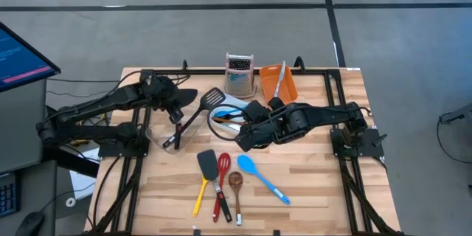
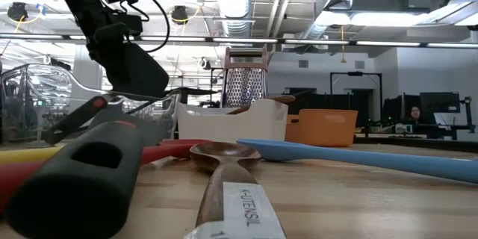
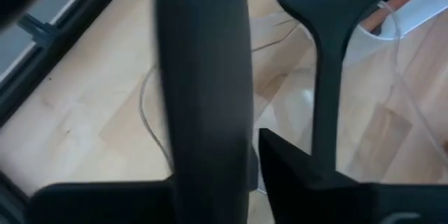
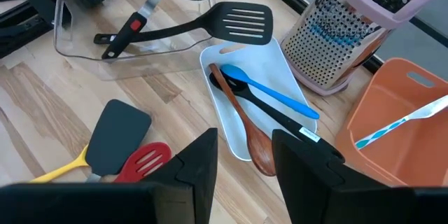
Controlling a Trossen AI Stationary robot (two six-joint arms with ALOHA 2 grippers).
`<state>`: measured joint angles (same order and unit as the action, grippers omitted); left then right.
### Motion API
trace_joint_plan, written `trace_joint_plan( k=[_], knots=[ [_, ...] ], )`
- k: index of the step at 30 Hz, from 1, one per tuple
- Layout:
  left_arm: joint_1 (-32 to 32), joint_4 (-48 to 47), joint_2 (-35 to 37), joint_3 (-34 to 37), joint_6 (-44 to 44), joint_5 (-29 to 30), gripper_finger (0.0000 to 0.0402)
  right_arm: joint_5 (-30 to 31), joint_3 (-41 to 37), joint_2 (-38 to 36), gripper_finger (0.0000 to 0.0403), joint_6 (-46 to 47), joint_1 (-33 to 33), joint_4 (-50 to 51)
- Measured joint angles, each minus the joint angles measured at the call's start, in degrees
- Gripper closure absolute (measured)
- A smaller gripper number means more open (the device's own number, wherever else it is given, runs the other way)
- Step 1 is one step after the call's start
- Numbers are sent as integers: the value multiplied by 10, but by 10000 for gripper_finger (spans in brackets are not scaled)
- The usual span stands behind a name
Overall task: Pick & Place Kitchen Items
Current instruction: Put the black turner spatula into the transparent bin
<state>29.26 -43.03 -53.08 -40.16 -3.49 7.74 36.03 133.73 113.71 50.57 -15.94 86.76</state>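
1. Utensils lie in two groups: a slotted turner (image 4: pixel 210 22) rests across the rim of the clear tub (image 4: pixel 77 49), while a blue spoon (image 4: pixel 269 92) and wooden spoon (image 4: pixel 245 122) sit in the white tub (image 4: pixel 227 129).
2. Right gripper (image 4: pixel 241 155) hovers with fingers spread, just in front of the white tub's near edge.
3. Left gripper (image 1: pixel 175 108) hangs over the clear tub, beside the turner's handle; whether its fingers are spread or pressed cannot be told.
4. Yellow-handled spatula (image 1: pixel 203 177), red-handled tool (image 1: pixel 221 184), another wooden spoon (image 1: pixel 236 192) and another blue spoon (image 1: pixel 262 179) lie on open boards nearer the table (image 1: pixel 317 192) front, below the right gripper.
5. Box grater (image 1: pixel 239 74) and orange tub (image 1: pixel 279 82) stand beyond it, by the far edge.
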Motion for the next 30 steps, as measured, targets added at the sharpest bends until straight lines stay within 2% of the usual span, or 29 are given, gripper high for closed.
trace_joint_plan(
  k=[10,16,18,22,30],
  knots=[
    [0,0,1,0,2,123,228,0,0,0,275,0,0,0],
    [0,12,1,0,2,190,190,0,0,0,275,0,0,0],
    [0,26,1,-1,1,185,183,0,0,0,275,0,0,0],
    [0,45,1,-1,0,129,179,0,0,0,275,0,0,0],
    [0,62,1,-1,12,123,170,0,0,0,275,0,0,0]
  ],
)
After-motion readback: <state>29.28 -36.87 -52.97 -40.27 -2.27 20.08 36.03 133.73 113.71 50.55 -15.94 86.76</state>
